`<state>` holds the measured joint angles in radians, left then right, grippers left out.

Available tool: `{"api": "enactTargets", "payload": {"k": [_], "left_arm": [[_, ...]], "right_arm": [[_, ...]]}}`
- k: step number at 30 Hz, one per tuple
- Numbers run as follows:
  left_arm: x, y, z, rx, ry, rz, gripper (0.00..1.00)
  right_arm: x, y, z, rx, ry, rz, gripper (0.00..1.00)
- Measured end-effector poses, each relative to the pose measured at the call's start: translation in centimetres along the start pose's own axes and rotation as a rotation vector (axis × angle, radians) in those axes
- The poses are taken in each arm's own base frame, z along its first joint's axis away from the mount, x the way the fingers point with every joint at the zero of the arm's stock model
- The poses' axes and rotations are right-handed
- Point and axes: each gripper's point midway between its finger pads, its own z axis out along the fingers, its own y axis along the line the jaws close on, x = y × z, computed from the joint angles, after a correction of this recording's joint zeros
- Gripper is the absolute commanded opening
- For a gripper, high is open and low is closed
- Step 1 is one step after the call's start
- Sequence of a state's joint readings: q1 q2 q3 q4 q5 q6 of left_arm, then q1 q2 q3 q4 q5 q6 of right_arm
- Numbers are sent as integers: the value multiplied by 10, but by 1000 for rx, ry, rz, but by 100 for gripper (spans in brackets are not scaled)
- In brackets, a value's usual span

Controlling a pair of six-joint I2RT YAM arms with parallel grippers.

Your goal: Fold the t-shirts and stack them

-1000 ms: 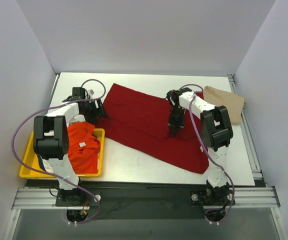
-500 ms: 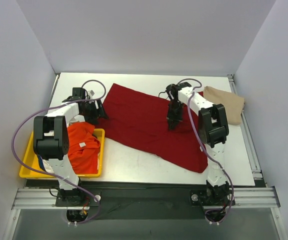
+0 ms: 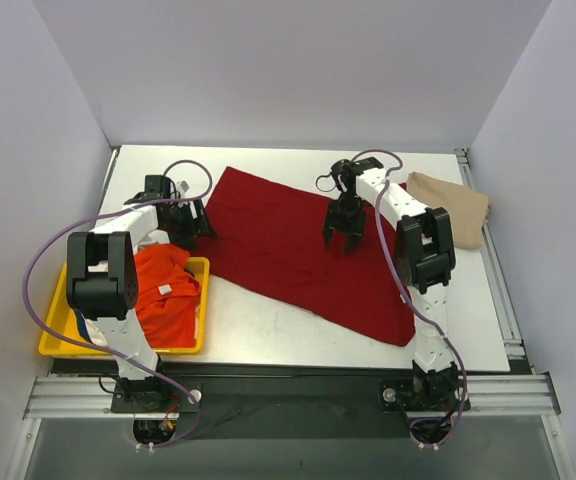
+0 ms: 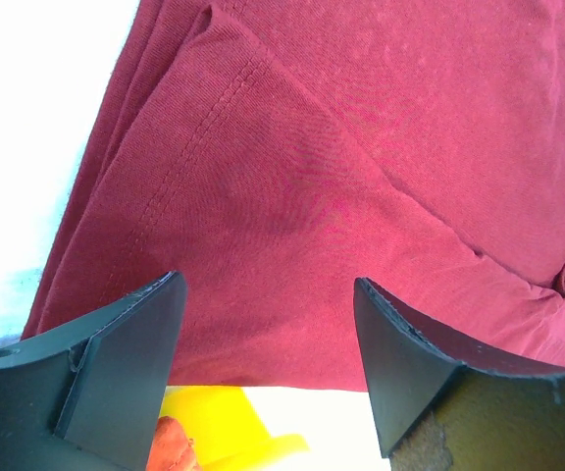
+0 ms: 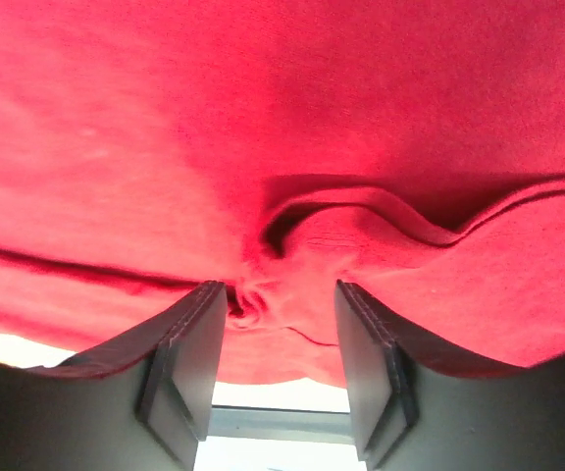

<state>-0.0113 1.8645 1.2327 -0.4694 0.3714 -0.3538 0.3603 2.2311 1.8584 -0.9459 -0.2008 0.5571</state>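
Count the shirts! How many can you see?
3: dark red shirt spread in the middle, tan shirt far right, orange shirt in the yellow tray. Others may hide beneath it.

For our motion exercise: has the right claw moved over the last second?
Yes: the right claw shifted toward the far edge of the table.

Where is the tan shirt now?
In the top view, the tan shirt lies at the far right of the table, beside the dark red shirt.
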Motion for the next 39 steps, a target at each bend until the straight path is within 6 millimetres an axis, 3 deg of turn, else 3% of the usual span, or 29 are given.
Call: {"api": "enactTargets", "payload": {"k": [9, 15, 18, 24, 27, 31, 39], "left_arm": [[-2, -2, -5, 1, -9, 4, 80], [-8, -10, -14, 18, -42, 9, 80], [-11, -16, -14, 35, -54, 1, 80], [-12, -36, -3, 95, -56, 14, 80], [-10, -42, 11, 117, -44, 15, 80], [-4, -35, 26, 105, -13, -8, 80], [-6, -27, 26, 88, -16, -33, 80]], "right_arm": [[-10, 6, -26, -70, -59, 18, 53], [32, -21, -38, -57, -48, 37, 55], [61, -41, -32, -34, -13, 56, 55], [103, -78, 7, 31, 87, 115, 55], [108, -85, 17, 46, 97, 127, 55], [106, -86, 23, 40, 87, 126, 55], [127, -91, 33, 52, 126, 143, 55]]}}
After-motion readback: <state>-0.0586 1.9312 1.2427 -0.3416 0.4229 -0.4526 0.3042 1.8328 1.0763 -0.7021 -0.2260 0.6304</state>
